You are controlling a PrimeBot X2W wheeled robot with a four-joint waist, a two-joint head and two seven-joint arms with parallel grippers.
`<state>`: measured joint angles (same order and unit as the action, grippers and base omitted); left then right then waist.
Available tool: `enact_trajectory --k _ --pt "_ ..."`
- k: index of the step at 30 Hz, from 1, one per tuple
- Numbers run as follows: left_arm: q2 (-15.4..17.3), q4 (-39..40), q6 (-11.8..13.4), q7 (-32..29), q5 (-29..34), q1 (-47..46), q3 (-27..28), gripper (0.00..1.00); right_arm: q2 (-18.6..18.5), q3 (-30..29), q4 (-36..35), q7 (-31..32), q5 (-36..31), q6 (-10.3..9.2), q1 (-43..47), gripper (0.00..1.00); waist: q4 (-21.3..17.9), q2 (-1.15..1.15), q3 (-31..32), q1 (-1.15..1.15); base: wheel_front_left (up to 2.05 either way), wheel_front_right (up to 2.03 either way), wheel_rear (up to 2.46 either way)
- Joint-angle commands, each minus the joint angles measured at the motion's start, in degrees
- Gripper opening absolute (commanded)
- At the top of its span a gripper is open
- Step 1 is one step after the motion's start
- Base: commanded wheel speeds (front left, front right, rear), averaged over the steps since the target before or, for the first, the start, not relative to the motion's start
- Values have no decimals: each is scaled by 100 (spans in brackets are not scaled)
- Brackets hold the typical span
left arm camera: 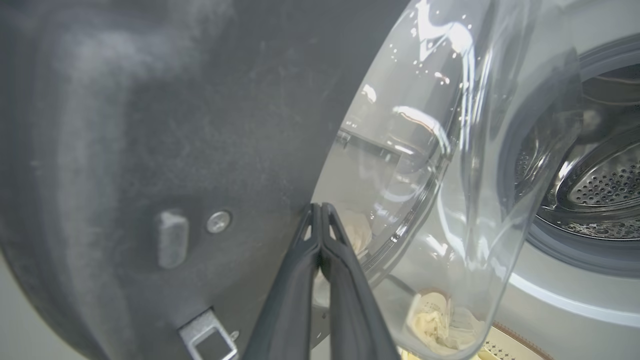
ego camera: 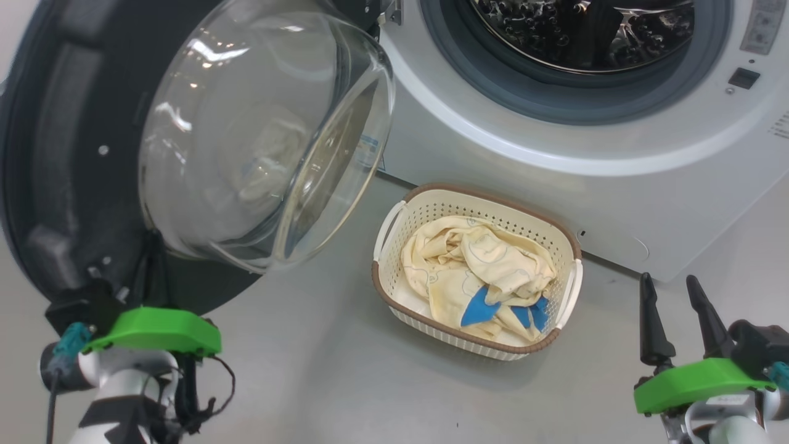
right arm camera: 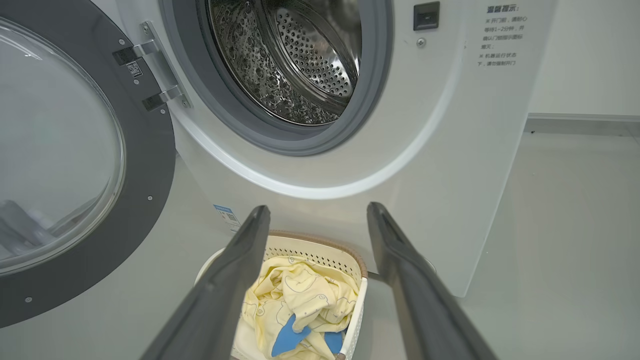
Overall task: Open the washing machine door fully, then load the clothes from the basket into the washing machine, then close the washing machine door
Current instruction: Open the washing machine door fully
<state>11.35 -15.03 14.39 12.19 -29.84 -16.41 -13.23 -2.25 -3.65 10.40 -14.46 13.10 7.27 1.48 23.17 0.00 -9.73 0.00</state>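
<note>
- The washing machine door (ego camera: 246,142) stands swung wide to the left of the washing machine (ego camera: 555,179). The opening step is judged all but done.
- The left gripper (left arm camera: 320,210) is seen closed, its fingers pressed together with nothing between them. Its tips are set against the door's inner face, where black rim meets glass.
- The right gripper (ego camera: 668,280) is held wide open and empty, low at the right and apart from everything.
- The clothes (ego camera: 481,271) are bunched in the basket (ego camera: 444,209), which is set on the floor (ego camera: 308,370) just in front of the machine. Its long axis runs along the machine's front.
- The pickup turns on this: the clothes lie ahead and to the left of the right gripper, and are framed between its fingers in the right wrist view.
- The right arm is judged the nearer.
- The steel drum (ego camera: 585,31) gapes above and behind the basket, and loading is judged not yet begun.
</note>
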Motion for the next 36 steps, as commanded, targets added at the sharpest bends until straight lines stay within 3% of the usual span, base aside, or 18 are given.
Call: enact_trajectory --k 1,24,36 --pt "252 41 1041 95 -30 -376 380 0 -115 141 -179 -54 -49 22 -270 100 -25 0 -29 0 0 0 0" --pt "336 -828 918 279 281 -1043 1257 0 -216 247 -150 -54 -38 22 -435 100 -153 0 -325 0 0 0 0" --pt "393 -1224 735 280 567 -1310 1778 0 -257 295 -89 -54 -2 22 -525 100 -300 0 -398 0 0 0 0"
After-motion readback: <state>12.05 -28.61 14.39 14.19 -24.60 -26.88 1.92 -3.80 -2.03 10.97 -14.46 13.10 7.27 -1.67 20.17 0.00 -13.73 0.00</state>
